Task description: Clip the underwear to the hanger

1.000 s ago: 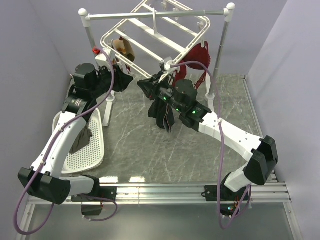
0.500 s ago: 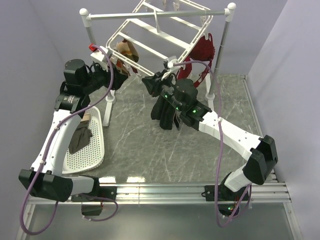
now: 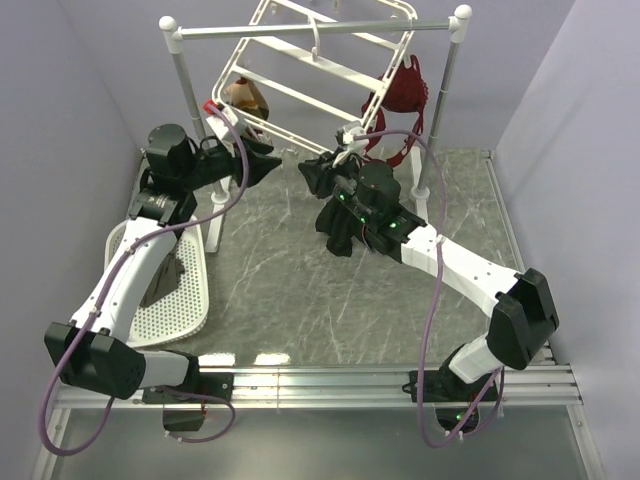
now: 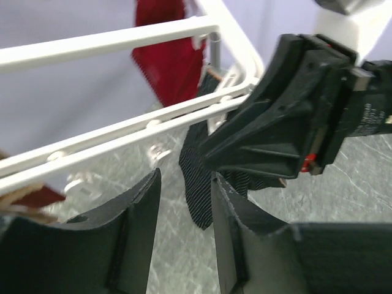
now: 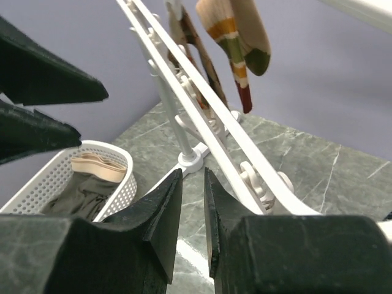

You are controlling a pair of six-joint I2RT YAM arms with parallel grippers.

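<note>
Over a grey marble-look table (image 3: 300, 300) ringed by lilac walls, the black underwear (image 3: 337, 220) hangs limp below the lower corner of the white hanger (image 4: 110, 41). It is straight ahead of the left gripper (image 4: 184, 180), whose jaws are partly open and empty. The right gripper (image 5: 193, 174), jaws a narrow slit apart with nothing visible between them, points left, away from the garment.

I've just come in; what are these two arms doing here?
Black underwear is being clipped onto a white hanger. The underwear hangs at the hanger's lower corner, by the right gripper, whose jaws stand slightly apart. The left gripper, open and empty, points at it. Whether it is clipped yet, I cannot tell.
</note>
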